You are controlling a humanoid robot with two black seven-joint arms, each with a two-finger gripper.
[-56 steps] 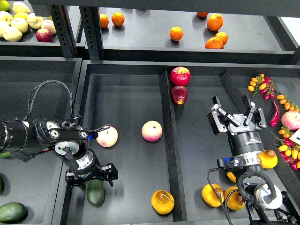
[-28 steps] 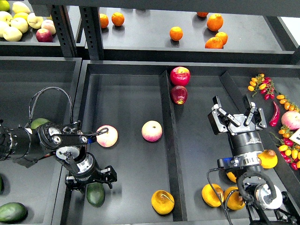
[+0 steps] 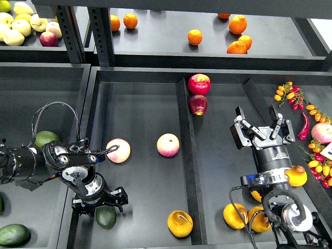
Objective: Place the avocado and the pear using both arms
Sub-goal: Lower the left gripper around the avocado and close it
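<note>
The dark green avocado (image 3: 106,217) lies at the front left corner of the big black tray (image 3: 140,78). My left gripper (image 3: 98,201) hovers right over its far end, fingers spread to either side, open. The golden pear (image 3: 180,223), with a brown patch, lies at the front of the same compartment, next to the divider (image 3: 187,155). My right gripper (image 3: 262,130) is open and empty above the right compartment, well clear of both fruits.
Two pink-yellow apples (image 3: 118,150) (image 3: 168,144) lie mid-tray and two red apples (image 3: 199,84) by the divider's far end. Similar golden fruits (image 3: 234,216) lie near my right arm. Green fruits (image 3: 45,138) (image 3: 13,234) lie in the left bin. Oranges (image 3: 195,37) are on the back shelf, small tomatoes (image 3: 290,93) at right.
My left arm has sunk a little toward the avocado, uncovering a green fruit in the left bin. The avocado has stayed in place. The right arm has not moved.
</note>
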